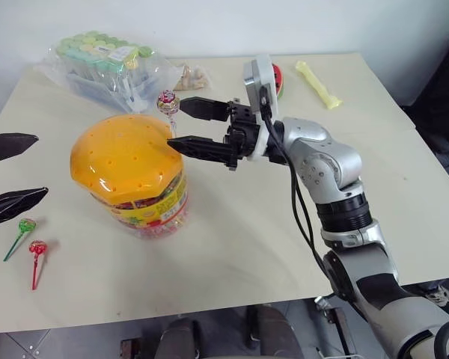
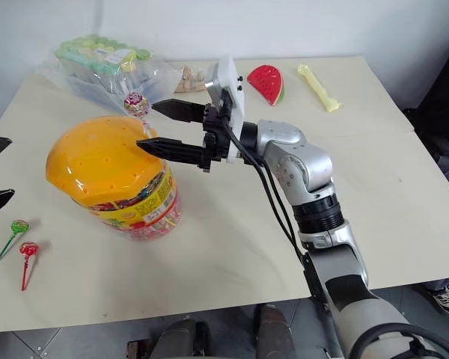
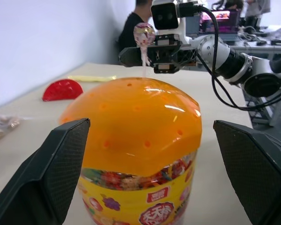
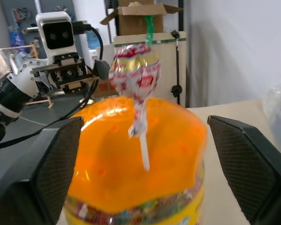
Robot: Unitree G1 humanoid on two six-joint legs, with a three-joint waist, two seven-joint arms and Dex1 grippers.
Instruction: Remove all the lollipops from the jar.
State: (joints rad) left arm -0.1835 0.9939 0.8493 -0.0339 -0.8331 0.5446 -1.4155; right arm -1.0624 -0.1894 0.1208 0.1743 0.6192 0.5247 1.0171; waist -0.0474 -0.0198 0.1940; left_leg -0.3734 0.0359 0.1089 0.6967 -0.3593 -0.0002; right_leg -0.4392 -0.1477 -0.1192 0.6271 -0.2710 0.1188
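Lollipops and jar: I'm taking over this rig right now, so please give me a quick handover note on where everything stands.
Right end effector: open, fingers either side of the last lollipop's stick, not yet closed on it.
Left end effector: open, holding nothing, beside the jar at the table's left edge.
Jar: upright mid-table, orange lid on. The white-stick lollipop stands upright in a lid hole.
Done: the green-stick lollipop and the red-stick lollipop lie on the table left of the jar.
Left: close on the stick, lift the lollipop out, and set it on the table.
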